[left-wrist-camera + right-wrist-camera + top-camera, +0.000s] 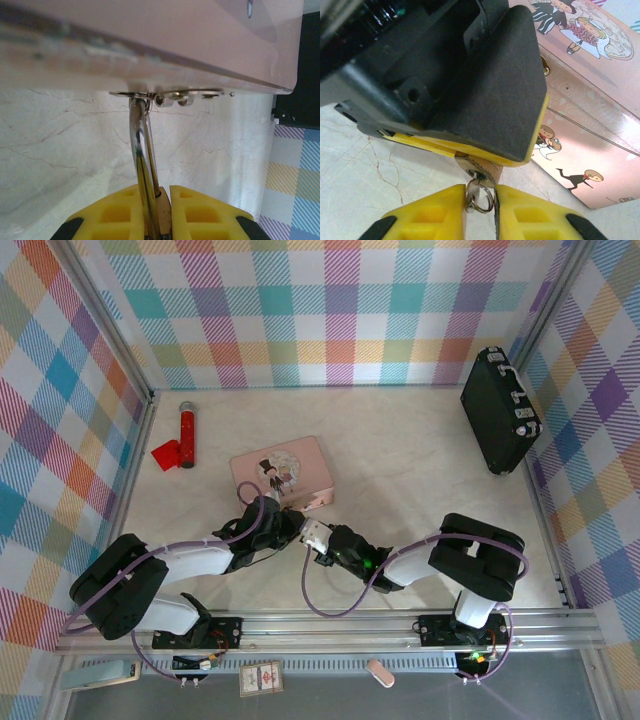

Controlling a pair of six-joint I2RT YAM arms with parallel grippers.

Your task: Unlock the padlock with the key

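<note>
The brass padlock [166, 210] is pinched between my left gripper's [165, 192] yellow fingers, which are shut on its body. Its silvery shackle [140, 150] runs up into the hasp on the pink tin [200, 35]. In the right wrist view the padlock [483, 168] pokes out under the left gripper's black-backed finger [485, 100]. The key [472, 199] sits in the keyhole with a wire ring [486, 203] on it. My right gripper [480, 190] is closing on the key's head and ring. From above, the left gripper [292, 525] and right gripper [318, 540] meet just in front of the tin [290, 465].
A red cylinder [187, 435] with a red tag [167, 453] lies at the back left. A black case [498, 410] stands at the back right against the checked wall. Checked walls close in the table on three sides.
</note>
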